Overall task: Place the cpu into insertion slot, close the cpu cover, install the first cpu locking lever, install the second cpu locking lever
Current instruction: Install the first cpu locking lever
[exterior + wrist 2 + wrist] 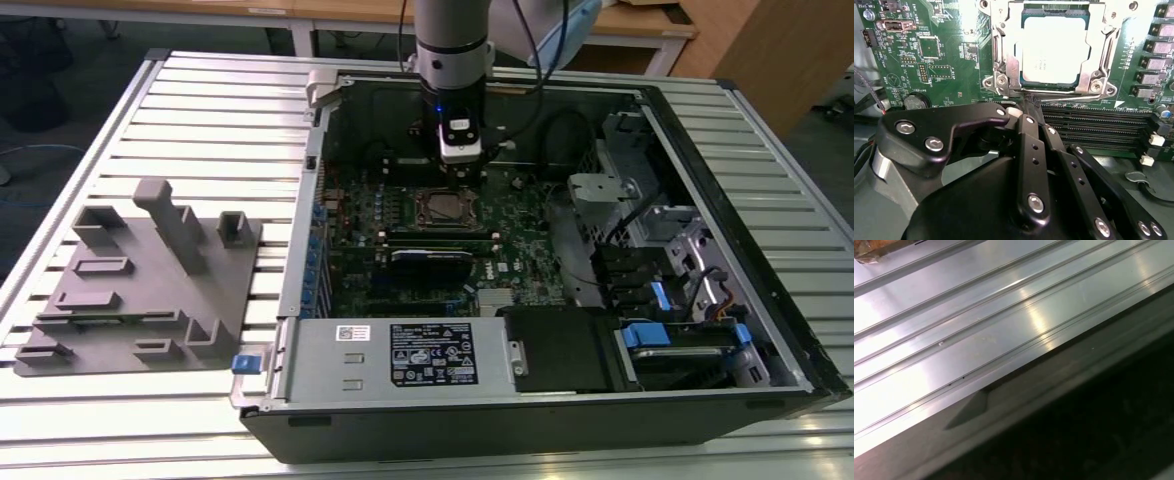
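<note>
The cpu (1054, 50) lies flat in the insertion slot (441, 207) on the green board inside the open computer case. The silvery cpu cover (1004, 65) is folded down over it and frames its pale top. A thin wire locking lever (1074, 97) runs along the socket edge nearest the gripper. My gripper (1031, 102) hangs straight down from the arm, just off that edge of the socket, with its black fingers (1026, 150) pressed together at the tips and nothing seen between them. In the exterior view the gripper (458, 178) stands just behind the socket.
Black memory slots (1094, 127) lie beside the socket. The case holds a power supply (400, 355) at the front and a drive cage with blue tabs (667, 330) on the exterior view's right. A grey fixture block (147, 280) sits on the ribbed metal table (1004, 315).
</note>
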`<state>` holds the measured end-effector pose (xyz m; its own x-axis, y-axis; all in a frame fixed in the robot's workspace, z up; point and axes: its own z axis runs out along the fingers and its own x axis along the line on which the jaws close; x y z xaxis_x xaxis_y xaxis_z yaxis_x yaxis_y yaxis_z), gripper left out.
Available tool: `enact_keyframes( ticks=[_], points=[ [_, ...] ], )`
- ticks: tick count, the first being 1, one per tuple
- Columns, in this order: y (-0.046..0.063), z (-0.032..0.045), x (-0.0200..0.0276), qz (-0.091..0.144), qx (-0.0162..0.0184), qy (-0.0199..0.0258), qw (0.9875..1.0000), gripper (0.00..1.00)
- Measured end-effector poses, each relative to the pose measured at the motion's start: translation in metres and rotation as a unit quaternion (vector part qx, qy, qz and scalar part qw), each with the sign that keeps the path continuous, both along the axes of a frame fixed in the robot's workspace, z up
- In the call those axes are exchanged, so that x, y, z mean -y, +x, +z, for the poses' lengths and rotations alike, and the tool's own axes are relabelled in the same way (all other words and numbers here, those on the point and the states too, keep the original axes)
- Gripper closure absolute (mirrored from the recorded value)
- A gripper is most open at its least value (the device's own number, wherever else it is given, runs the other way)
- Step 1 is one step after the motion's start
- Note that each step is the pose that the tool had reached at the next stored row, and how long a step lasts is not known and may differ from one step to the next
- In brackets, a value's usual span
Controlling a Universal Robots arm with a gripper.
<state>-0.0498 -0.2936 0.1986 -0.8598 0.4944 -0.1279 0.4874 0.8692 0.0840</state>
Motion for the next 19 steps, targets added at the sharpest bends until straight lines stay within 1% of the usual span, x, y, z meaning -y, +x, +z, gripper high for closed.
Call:
enact_keyframes(
  ticks=[2, 7, 8, 12, 15, 19],
  points=[
    [0.0, -0.0001, 0.0, 0.0, -0.0001, -0.0007, 1.0, 0.89],
    [-0.0001, -0.0001, 0.0, 0.0, 0.0001, -0.0008, 1.0, 0.89],
    [-0.0002, -0.0001, 0.0, 0.0, 0.0009, -0.0009, 1.0, 0.89],
    [-0.0003, -0.0002, 0.0, 0.0, 0.0075, -0.0008, 1.0, 0.89],
    [-0.0003, -0.0001, 0.0, 0.0, 0.0111, -0.0008, 0.9999, 0.89],
    [-0.0008, -0.0001, 0.0, 0.0, 0.0172, -0.0004, 0.9999, 0.89]
  ],
)
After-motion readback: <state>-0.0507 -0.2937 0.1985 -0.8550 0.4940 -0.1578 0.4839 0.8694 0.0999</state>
